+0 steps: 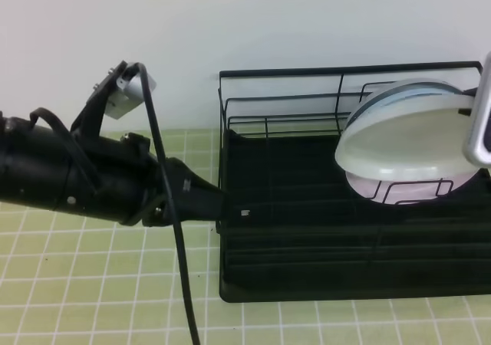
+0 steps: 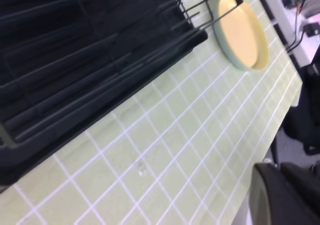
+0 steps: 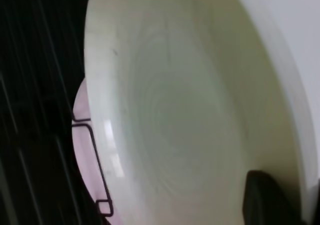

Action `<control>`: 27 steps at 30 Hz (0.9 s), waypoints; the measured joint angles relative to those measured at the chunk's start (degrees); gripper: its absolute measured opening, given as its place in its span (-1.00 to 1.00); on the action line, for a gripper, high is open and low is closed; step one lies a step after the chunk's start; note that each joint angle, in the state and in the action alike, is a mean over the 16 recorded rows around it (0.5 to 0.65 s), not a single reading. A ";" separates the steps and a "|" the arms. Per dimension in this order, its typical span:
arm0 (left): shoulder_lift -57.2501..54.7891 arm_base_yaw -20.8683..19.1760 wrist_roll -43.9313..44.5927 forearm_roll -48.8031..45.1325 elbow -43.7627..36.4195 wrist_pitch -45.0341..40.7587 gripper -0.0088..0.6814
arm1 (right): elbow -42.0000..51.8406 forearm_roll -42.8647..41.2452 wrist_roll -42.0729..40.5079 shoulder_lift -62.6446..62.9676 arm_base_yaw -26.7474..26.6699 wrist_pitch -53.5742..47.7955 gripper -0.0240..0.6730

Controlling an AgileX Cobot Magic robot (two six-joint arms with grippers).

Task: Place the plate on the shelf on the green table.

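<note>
The white plate (image 1: pixel 406 142) hangs tilted over the right end of the shelf (image 1: pixel 307 230), above the upright wire dividers. My right gripper (image 1: pixel 468 115) is shut on the plate's right rim. The right wrist view is filled by the plate (image 3: pixel 175 110), with one dark finger (image 3: pixel 270 200) on its rim. My left gripper (image 1: pixel 219 207) reaches in from the left and sits against the shelf's left edge, low over the green table (image 1: pixel 92 284); its jaws do not show clearly. The left wrist view looks along the shelf (image 2: pixel 75 60) and the tiled table (image 2: pixel 175 150).
A pale pink plate (image 1: pixel 376 188) stands in the dividers just under the white plate, and a light blue plate (image 1: pixel 418 90) stands behind it. A yellowish plate (image 2: pixel 242 30) lies on the table past the shelf's corner. A black cable (image 1: pixel 180 268) hangs from my left arm.
</note>
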State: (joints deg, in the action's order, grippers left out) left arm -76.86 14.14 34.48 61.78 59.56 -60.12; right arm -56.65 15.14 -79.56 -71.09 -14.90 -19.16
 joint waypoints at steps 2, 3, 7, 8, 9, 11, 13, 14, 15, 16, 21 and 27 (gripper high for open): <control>0.00 0.00 0.01 -0.48 0.00 -0.33 -0.94 | 0.00 -1.10 -0.11 -0.46 0.00 0.32 -0.71; 0.00 0.00 0.01 -0.67 0.00 -0.48 -0.95 | 0.00 -1.61 -0.12 -0.71 0.00 0.49 -0.71; 0.00 0.00 0.01 -1.31 0.00 -0.95 -0.97 | 0.00 -3.06 -0.08 -1.73 0.00 1.39 -0.71; 0.00 0.00 0.01 -1.44 0.00 -1.04 -0.97 | 0.00 -3.26 -0.07 -1.95 0.00 1.66 -0.71; 0.00 0.00 0.01 -1.54 0.00 -1.12 -0.98 | 0.00 -3.40 -0.05 -2.15 0.00 1.94 -0.71; 0.00 0.00 0.01 -1.67 0.00 -1.26 -0.98 | 0.00 -3.66 -0.03 -2.49 0.00 2.57 -0.71; 0.01 0.00 0.01 -1.72 0.00 -1.35 -0.98 | 0.00 -3.86 -0.02 -2.77 0.00 3.16 -0.71; 0.02 0.00 0.01 -1.75 0.00 -1.38 -0.98 | 0.00 -3.95 -0.02 -2.88 0.00 3.41 -0.71; 0.02 0.00 0.01 -1.76 0.00 -1.41 -0.98 | 0.00 -4.03 -0.01 -2.97 0.00 3.63 -0.71; 0.03 0.00 0.01 -1.78 0.00 -1.42 -0.98 | 0.00 -4.11 0.00 -3.05 0.00 3.84 -0.71; 0.05 0.00 0.05 -1.86 0.00 -1.45 -0.98 | 0.00 -4.41 0.05 -3.26 0.00 4.12 -0.71; 0.09 0.00 0.10 -1.93 0.00 -1.45 -0.98 | 0.00 -4.65 0.09 -3.78 0.00 3.13 -0.71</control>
State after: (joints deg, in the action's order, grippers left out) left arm -76.78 14.14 34.59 59.85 59.56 -61.57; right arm -56.65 10.49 -79.47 -74.87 -14.90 -16.03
